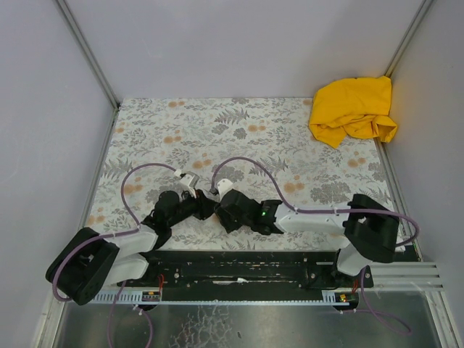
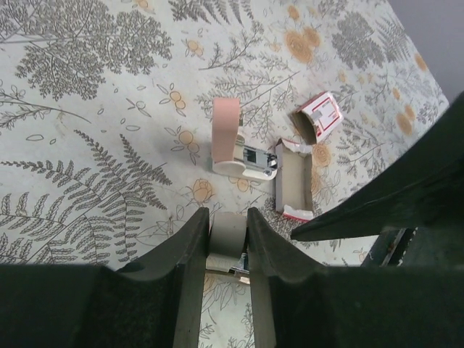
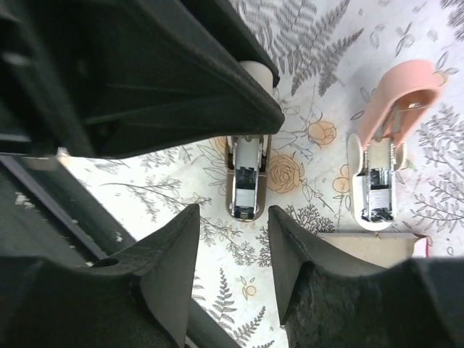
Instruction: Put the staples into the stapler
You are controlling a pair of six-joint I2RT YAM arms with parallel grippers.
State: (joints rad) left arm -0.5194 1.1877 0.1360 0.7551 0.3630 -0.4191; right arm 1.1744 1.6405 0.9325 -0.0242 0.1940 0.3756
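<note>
Nearest the lens in the right wrist view, our right fingers (image 3: 167, 275) stand spread apart with nothing between them, aimed at the metal channel of the stapler (image 3: 245, 181) straight ahead at 12 o'clock. Our left fingers (image 2: 185, 268) pinch that stapler by its cream body (image 2: 228, 235) and hold it near the middle of the bench (image 1: 145, 123), its channel turned toward the right arm.

A second, pink-topped stapler (image 2: 230, 138) stands open on the bench. From the left wrist camera it sits at 12 o'clock beyond the held one. The opened box (image 2: 293, 181) lies just beside it at 2 o'clock, and the red-printed sleeve (image 2: 319, 116) lies a little further out. A yellow cloth (image 1: 353, 109) is bunched in the far corner at 1 o'clock in the overhead view, well apart from the work.

We judge the step in hand to be feeding the staples into the channel. A dark and silvery patch shows inside it, but we cannot tell whether that is a seated strip. No loose strip shows clearly in the box either.

If the strip is in, the next move is to open the left grip. If not, the right arm must reach to the box and pinch a thin strip squarely, a delicate grasp that could easily break the strip.
</note>
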